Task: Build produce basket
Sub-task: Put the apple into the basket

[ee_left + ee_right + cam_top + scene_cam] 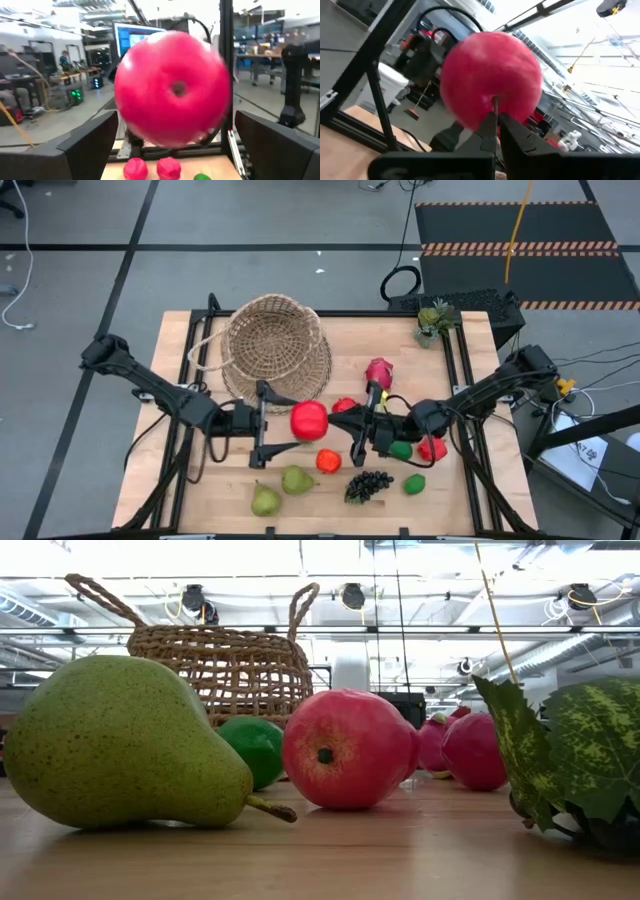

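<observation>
Currently: red apple (309, 420) mid-bench, pinched by its stem in right gripper (357, 436); left gripper (262, 427) spread wide beside it (nearer the basket (272, 345), far-left)

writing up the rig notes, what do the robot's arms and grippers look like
Both arms are black, slim, jointed segments rising from bases at the table's side edges, with dark cables along them. The left gripper has two wide, flat black fingers with angular wedge-shaped tips. The right gripper has matching black fingers tapering to narrow points. No markings are visible.
</observation>
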Action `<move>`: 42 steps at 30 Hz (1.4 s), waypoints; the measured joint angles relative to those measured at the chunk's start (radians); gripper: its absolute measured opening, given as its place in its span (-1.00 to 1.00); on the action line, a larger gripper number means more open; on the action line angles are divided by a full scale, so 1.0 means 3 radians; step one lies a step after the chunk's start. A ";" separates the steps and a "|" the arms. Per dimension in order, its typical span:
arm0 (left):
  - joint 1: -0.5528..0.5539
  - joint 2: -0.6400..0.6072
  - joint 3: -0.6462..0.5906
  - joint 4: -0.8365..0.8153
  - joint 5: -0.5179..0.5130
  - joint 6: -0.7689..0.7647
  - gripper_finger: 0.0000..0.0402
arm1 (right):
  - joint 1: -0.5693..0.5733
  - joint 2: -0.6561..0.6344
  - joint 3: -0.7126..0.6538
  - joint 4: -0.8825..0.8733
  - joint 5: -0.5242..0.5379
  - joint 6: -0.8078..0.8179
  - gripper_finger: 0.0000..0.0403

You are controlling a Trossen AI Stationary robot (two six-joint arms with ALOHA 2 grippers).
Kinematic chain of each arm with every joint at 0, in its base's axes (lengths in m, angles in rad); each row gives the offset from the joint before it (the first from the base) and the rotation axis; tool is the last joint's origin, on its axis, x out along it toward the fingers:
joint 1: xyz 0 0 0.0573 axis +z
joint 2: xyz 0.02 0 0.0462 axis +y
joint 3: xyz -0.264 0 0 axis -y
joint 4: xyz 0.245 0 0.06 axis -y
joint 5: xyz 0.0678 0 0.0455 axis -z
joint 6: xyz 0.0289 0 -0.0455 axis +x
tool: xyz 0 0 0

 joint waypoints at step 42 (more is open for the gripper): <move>-0.0565 -0.1913 0.0001 -0.2397 -0.1178 -0.0144 0.99 | -0.1185 0.1233 0.3409 -0.4212 -0.0406 0.2503 -1.00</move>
